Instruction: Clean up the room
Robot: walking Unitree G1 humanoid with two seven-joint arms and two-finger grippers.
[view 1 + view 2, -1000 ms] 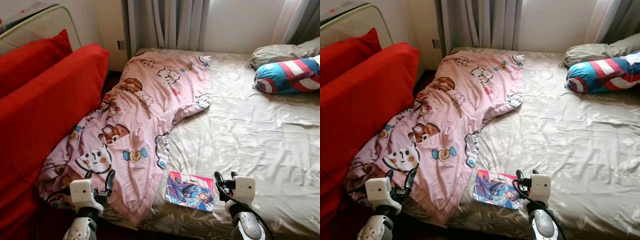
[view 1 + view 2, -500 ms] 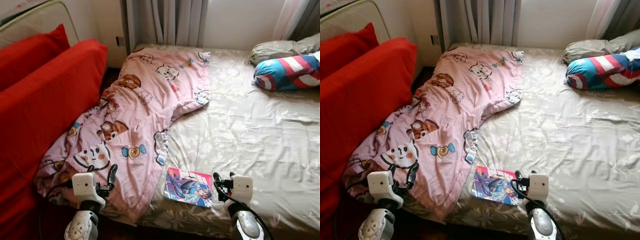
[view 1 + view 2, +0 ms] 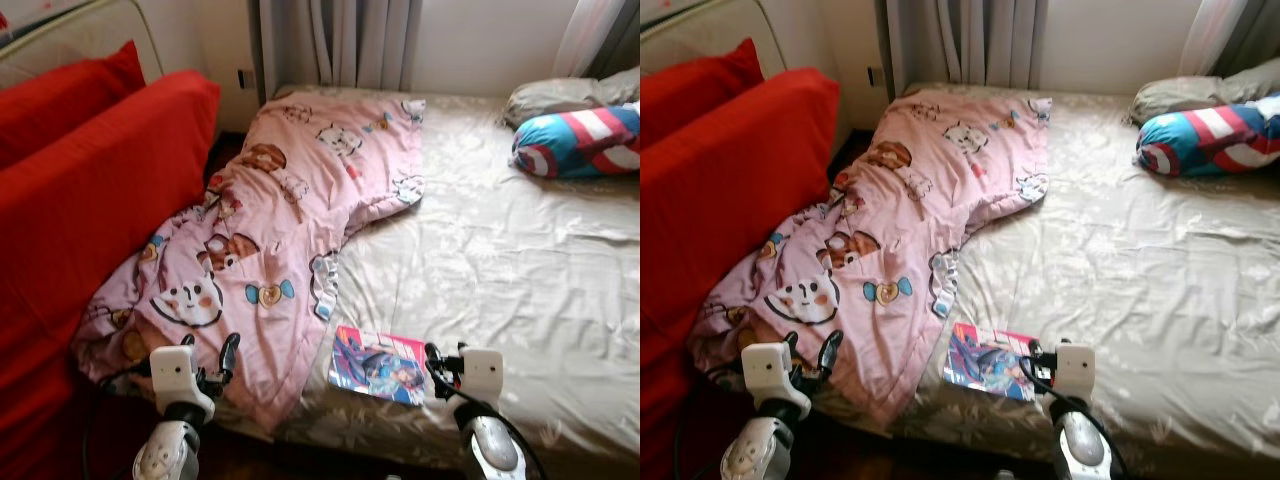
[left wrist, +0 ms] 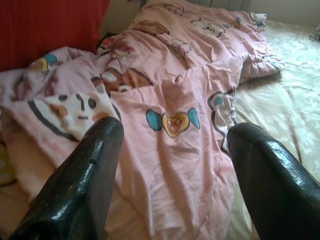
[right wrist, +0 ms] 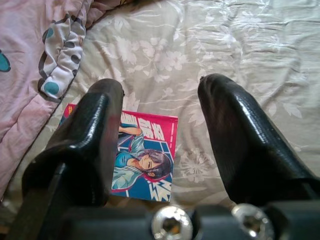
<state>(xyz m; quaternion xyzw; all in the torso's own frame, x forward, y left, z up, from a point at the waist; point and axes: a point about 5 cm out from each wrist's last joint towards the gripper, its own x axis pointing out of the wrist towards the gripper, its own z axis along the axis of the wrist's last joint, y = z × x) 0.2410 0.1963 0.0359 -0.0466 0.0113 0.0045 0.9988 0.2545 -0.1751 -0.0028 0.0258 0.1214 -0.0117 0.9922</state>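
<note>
A pink cartoon-print blanket [image 3: 290, 200] lies crumpled across the left half of the bed and hangs over its near edge. A colourful comic book [image 3: 378, 364] lies flat on the grey floral bed sheet [image 3: 500, 260] near the front edge. My left gripper [image 3: 208, 348] is open, low over the blanket's hanging corner; the left wrist view has the blanket [image 4: 165, 90] just past its fingers [image 4: 95, 160]. My right gripper [image 3: 445, 356] is open beside the book's right edge; in the right wrist view the book [image 5: 145, 160] lies just below its fingers [image 5: 95, 130].
Big red cushions [image 3: 90, 190] line the left side against the bed. A blue, red and white pillow [image 3: 580, 140] and a grey pillow [image 3: 560, 95] lie at the far right. Curtains [image 3: 340, 40] hang behind the bed. Dark floor shows under the front edge.
The whole view has shifted slightly as the camera moved. Both grippers stay open in the same pose at the bed's near edge; blanket and book lie as before.
</note>
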